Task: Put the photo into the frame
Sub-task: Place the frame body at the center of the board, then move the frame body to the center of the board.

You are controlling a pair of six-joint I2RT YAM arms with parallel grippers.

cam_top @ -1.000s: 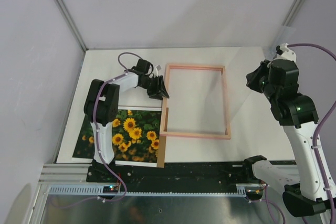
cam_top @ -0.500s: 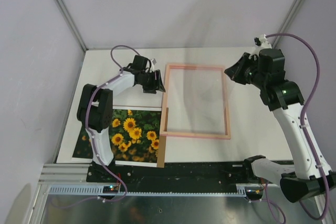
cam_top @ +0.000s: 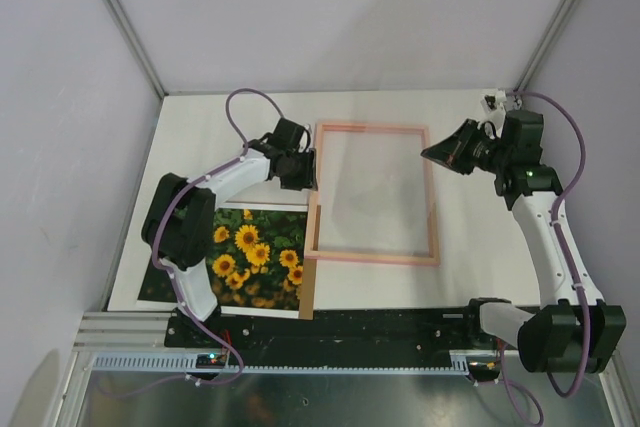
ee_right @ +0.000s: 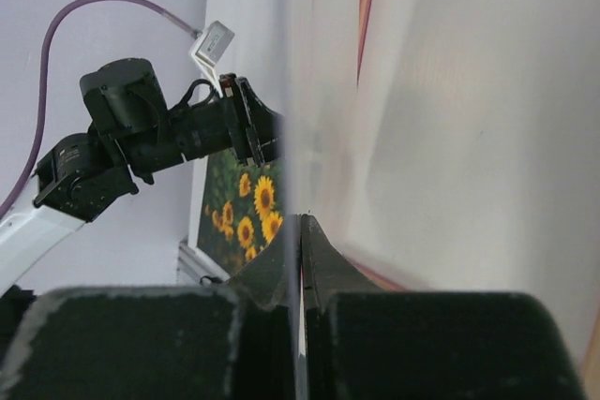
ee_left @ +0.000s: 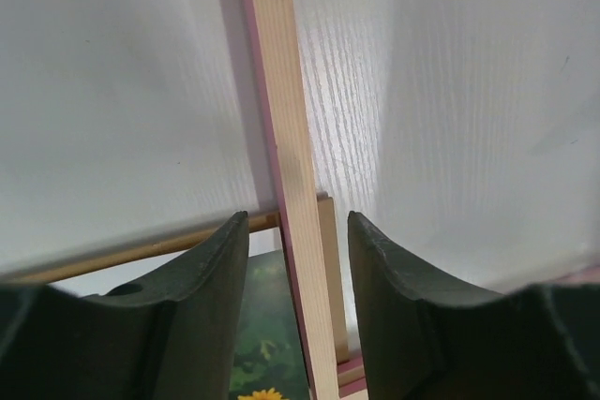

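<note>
1. Frame [cam_top: 372,258] lies flat without the photo [cam_top: 250,252], so the insertion is not done; its left rail runs between the half-open jaws of the left gripper [cam_top: 303,169], which hold nothing.
2. Clear sheet [cam_top: 375,187] is over the frame, pinched by the closed right gripper [cam_top: 432,154].
3. Photo lies face up in front of the left gripper, outside the frame.

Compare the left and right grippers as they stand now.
The left gripper is open, its jaws straddling the left rail of the frame without closing on it. The right gripper is shut, pinching the edge of a thin clear sheet. The left one sits at the frame's left side, the right one near its far right corner. Both are black two-finger grippers working at the frame.
</note>
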